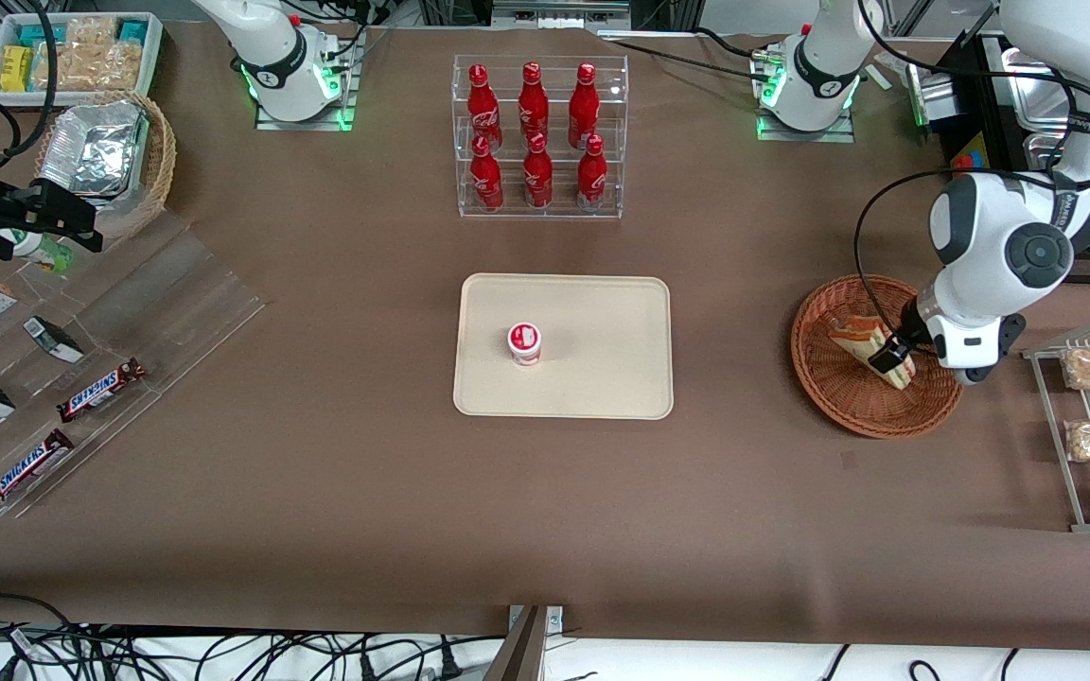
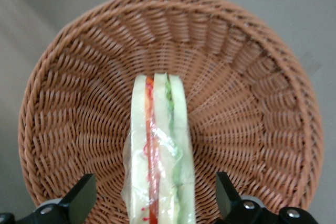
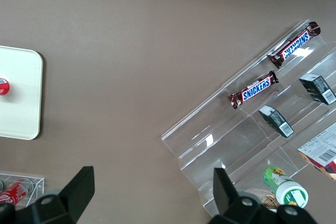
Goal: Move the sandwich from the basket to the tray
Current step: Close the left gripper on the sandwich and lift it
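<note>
Gripper (image 2: 152,203) over basket (image 2: 68,103), pre-grasp
Fingers spread apart, straddling upright sandwich (image 2: 160,150) to pinch its bread faces; tray (image 1: 602,378) waits well apart

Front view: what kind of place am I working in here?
Likely a lab mock-up of a snack shop: red bottles in an acrylic rack, Snickers bars on a clear display, cables along the table edge. The gripper straddles the sandwich in the basket, fingers open.
</note>
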You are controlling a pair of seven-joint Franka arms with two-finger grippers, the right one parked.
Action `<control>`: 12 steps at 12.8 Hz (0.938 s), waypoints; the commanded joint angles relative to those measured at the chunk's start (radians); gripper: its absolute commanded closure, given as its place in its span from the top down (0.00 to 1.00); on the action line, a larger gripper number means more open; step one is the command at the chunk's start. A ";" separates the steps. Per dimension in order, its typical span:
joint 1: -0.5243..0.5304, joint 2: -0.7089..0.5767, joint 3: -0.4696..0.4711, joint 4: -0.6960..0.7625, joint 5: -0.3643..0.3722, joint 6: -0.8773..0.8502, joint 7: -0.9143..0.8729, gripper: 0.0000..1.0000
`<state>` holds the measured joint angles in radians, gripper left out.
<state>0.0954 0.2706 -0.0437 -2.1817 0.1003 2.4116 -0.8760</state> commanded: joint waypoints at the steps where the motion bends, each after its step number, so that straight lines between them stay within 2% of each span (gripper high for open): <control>1: -0.002 -0.050 -0.008 -0.053 0.018 0.017 -0.024 1.00; 10: -0.016 -0.033 -0.013 -0.066 0.018 0.050 -0.058 1.00; 11: -0.016 -0.028 -0.013 -0.067 0.018 0.053 -0.058 0.87; 12: -0.016 -0.027 -0.013 -0.067 0.018 0.055 -0.058 0.69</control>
<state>0.0840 0.2551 -0.0560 -2.2309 0.1003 2.4481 -0.9156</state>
